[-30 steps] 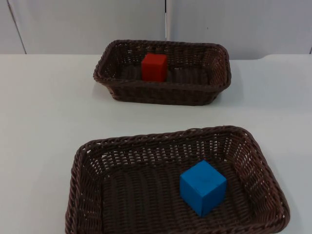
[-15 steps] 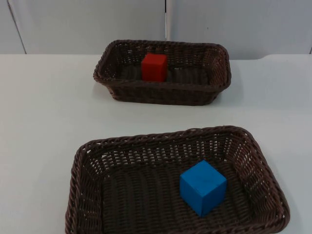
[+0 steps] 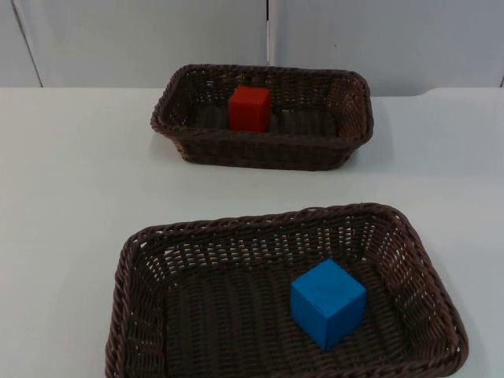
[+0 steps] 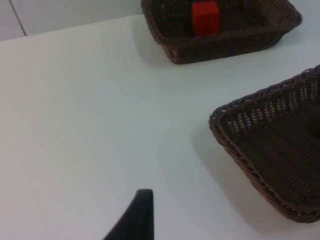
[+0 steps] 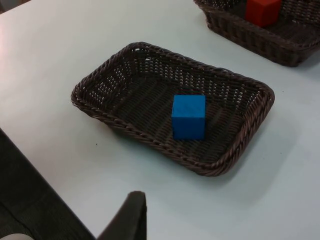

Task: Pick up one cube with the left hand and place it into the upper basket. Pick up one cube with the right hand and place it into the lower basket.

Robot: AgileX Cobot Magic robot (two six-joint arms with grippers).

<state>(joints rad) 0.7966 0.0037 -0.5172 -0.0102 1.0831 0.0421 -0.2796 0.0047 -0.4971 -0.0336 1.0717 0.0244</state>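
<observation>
A red cube (image 3: 250, 109) rests inside the upper brown wicker basket (image 3: 346, 134) at the back of the table. A blue cube (image 3: 327, 302) lies in the lower wicker basket (image 3: 138, 268), right of its middle. My left gripper (image 4: 142, 210) hangs over bare table off to the left of both baskets, and from there the red cube (image 4: 205, 17) and a corner of the lower basket (image 4: 235, 150) are seen. My right gripper (image 5: 132, 215) is held back over the table, well clear of the lower basket (image 5: 100, 107) and the blue cube (image 5: 188, 116). Neither gripper holds anything.
White table (image 3: 71, 181) stretches between and around the two baskets. A grey partition wall (image 3: 142, 39) closes the back. A dark drop past the table's edge (image 5: 30, 200) appears in the right wrist view.
</observation>
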